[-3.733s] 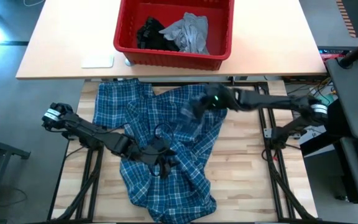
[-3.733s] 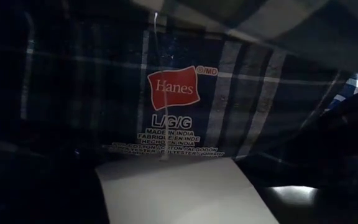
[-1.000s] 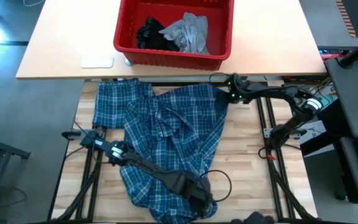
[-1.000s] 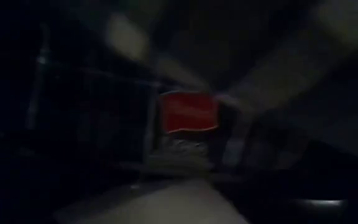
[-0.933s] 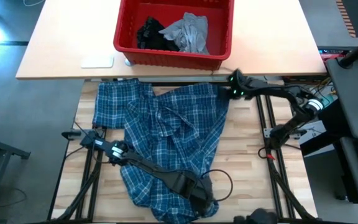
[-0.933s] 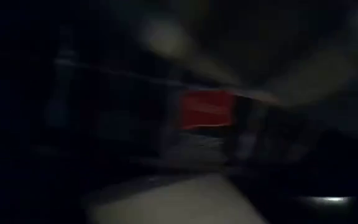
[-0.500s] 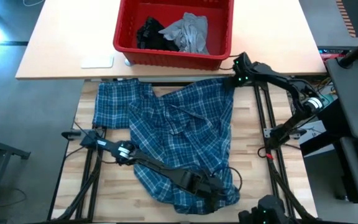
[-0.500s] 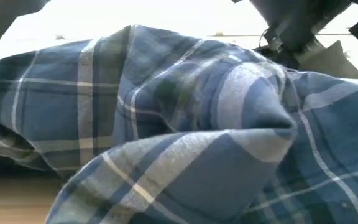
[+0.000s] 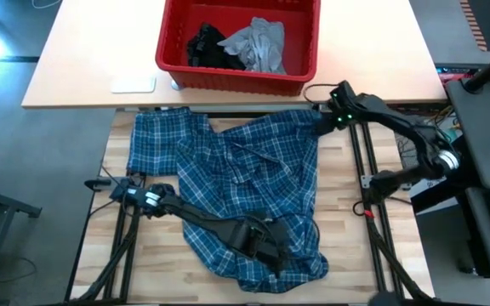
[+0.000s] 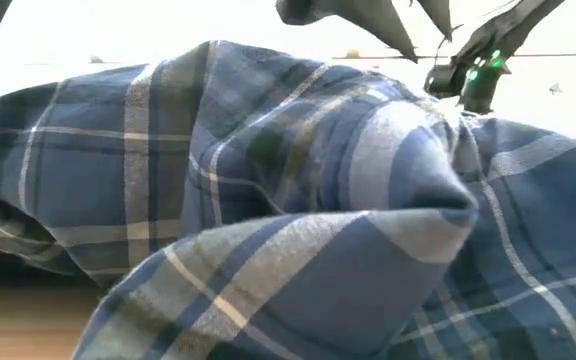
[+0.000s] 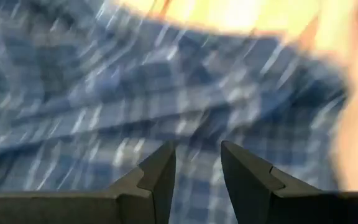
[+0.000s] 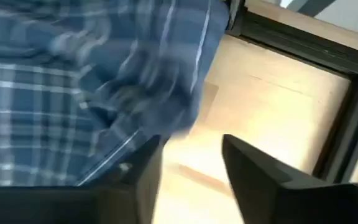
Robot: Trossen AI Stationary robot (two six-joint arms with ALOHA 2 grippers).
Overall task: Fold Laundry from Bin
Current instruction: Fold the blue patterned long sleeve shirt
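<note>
Since about a second ago the right gripper (image 9: 330, 116) has let the shirt (image 9: 245, 187) corner go, fingers spread. The left gripper (image 9: 266, 253) hovers spread over the hem. Shirt lies rumpled on the bench (image 9: 347, 246); soft, limp, best pinched at corners.

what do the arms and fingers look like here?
Both arms are dark and slender. The right arm shows a green light near its wrist and a pale band farther back. The left arm has a pale band too. Fingers are dark, flat, angular wedges.
</note>
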